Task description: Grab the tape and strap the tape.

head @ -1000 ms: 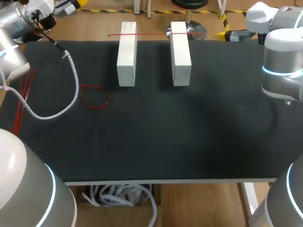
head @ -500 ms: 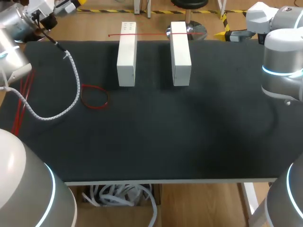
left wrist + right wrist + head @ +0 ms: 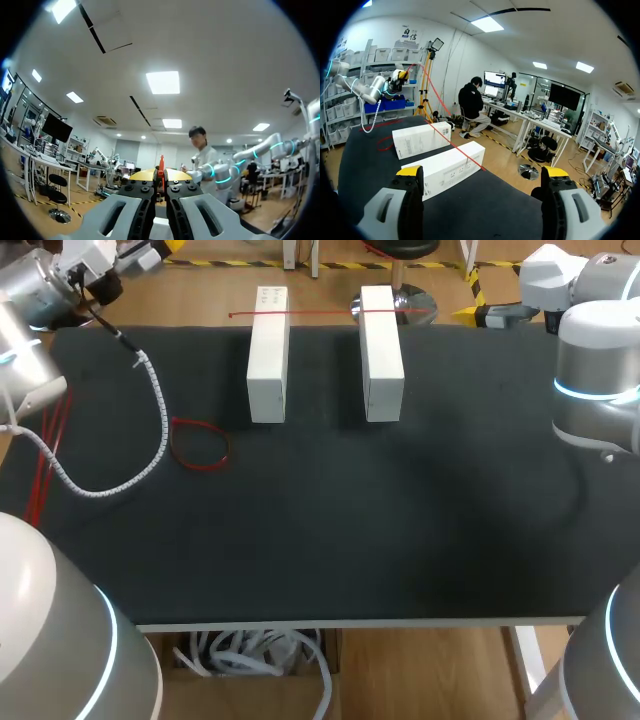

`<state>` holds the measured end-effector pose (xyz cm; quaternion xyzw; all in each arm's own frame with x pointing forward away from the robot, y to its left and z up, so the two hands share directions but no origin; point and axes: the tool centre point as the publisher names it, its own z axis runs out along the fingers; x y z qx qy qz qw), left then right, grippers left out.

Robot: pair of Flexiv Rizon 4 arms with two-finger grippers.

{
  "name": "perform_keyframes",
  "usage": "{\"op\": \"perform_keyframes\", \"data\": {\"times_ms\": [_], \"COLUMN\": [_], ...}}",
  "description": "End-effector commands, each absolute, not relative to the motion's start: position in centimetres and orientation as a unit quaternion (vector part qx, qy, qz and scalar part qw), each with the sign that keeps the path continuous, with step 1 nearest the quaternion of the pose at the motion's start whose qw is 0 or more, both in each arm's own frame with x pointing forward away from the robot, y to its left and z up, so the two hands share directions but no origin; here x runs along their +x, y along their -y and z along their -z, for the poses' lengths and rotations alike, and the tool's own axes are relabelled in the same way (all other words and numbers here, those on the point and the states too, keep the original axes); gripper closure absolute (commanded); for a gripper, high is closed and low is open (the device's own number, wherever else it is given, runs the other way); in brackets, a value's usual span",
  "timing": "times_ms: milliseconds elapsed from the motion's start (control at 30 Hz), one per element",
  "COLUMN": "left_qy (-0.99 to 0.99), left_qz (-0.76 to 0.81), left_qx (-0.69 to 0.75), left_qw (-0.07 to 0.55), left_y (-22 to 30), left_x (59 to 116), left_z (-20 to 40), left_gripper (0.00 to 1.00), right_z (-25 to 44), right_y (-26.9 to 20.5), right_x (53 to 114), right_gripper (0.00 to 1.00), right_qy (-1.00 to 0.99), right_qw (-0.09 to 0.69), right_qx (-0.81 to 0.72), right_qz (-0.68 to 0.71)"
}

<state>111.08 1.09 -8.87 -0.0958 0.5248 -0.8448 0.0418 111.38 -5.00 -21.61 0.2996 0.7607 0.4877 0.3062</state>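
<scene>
The tape (image 3: 160, 165) shows as a short red strip standing between the yellow tips of the left hand (image 3: 160, 176), which are pressed together on it. The grabbing therefore seems done. The strapping I judge as not finished: a thin red line (image 3: 451, 142) lies across two white boxes (image 3: 422, 139) ahead of the right hand (image 3: 482, 172), but nothing is wound around them. The right hand is spread wide and holds nothing.

Whether the red line is the same piece that the left hand pinches cannot be followed. The left hand itself is cut off in the head view. A red loop (image 3: 198, 445) lies apart on the bench (image 3: 350, 520), and its purpose is unclear.
</scene>
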Motion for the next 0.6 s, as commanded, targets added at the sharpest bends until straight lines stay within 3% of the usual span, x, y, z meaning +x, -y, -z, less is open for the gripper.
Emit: {"op": "perform_keyframes", "data": {"times_ms": [33,600], "left_qy": [-0.523,-0.518], "left_qz": [0.847,0.852], "left_qx": [-0.092,-0.074], "left_qw": [0.040,0.032], "left_y": [-1.09,-1.13], "left_x": [111.00,110.45], "left_z": [8.95,8.80], "left_gripper": [1.00,1.00], "right_z": [21.61,21.61], "right_y": [5.00,5.00], "right_x": [111.38,111.38], "right_gripper": [0.00,0.00], "right_qy": [-0.761,-0.761], "right_qw": [0.306,0.306], "right_qx": [0.300,0.300], "right_qz": [-0.488,-0.488]}}
